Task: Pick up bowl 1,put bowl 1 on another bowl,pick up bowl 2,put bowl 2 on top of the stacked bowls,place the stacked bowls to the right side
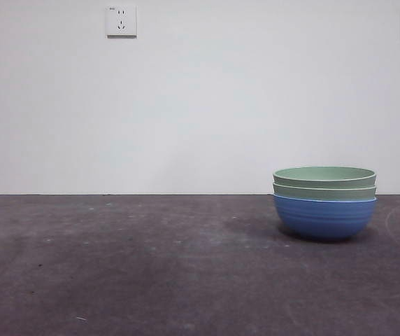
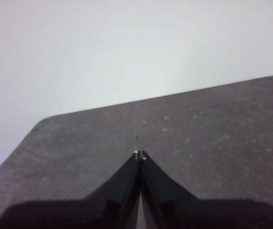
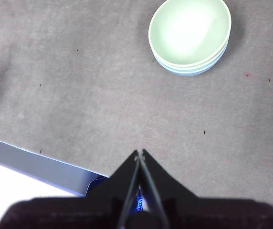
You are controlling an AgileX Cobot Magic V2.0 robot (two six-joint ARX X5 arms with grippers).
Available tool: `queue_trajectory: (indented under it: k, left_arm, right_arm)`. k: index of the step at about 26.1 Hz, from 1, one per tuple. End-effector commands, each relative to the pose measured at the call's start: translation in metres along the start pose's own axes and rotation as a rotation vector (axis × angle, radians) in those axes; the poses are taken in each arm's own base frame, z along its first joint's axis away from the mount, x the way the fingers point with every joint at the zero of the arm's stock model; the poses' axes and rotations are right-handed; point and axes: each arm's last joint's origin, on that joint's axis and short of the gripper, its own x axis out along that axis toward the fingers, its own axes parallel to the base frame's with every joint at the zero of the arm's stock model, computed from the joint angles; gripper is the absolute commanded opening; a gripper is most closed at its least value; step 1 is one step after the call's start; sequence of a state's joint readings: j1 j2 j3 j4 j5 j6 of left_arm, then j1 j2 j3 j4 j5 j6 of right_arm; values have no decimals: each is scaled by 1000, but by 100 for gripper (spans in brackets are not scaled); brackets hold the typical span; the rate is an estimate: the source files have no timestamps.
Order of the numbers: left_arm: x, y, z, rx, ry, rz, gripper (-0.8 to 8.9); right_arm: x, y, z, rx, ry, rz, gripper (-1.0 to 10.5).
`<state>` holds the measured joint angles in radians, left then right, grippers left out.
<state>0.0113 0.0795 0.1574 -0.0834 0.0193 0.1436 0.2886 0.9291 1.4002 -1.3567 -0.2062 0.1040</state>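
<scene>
Front view low, level across table (image 1: 116,266) toward wall (image 1: 200,105); right wrist looks down from well above, sharing bowl stack (image 1: 324,203); left wrist angled, probably table's far edge.

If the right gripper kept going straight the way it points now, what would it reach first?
Probably just bare grey table. The shut right gripper points past the stacked bowls, two pale green in one blue, which sit off to one side; depth is unclear.
</scene>
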Motion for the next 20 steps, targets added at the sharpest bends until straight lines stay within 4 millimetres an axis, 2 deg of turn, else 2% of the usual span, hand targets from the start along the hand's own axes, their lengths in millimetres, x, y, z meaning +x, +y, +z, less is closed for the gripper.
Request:
queue_trajectory:
  k: [1, 11, 17, 20]
  left_arm:
    - [1, -1, -13, -21, 5, 3, -3]
    - [4, -6, -46, -101, 77, -4, -3]
    - [3, -8, -56, -133, 181, -20, -3]
    - [3, -8, -55, -217, 176, -13, -3]
  right_arm:
    - [1, 0, -2, -3, 20, -4, 4]
    - [1, 0, -2, -3, 20, -4, 4]
    - [1, 0, -2, -3, 20, -4, 4]
    - [1, 0, -2, -3, 20, -4, 4]
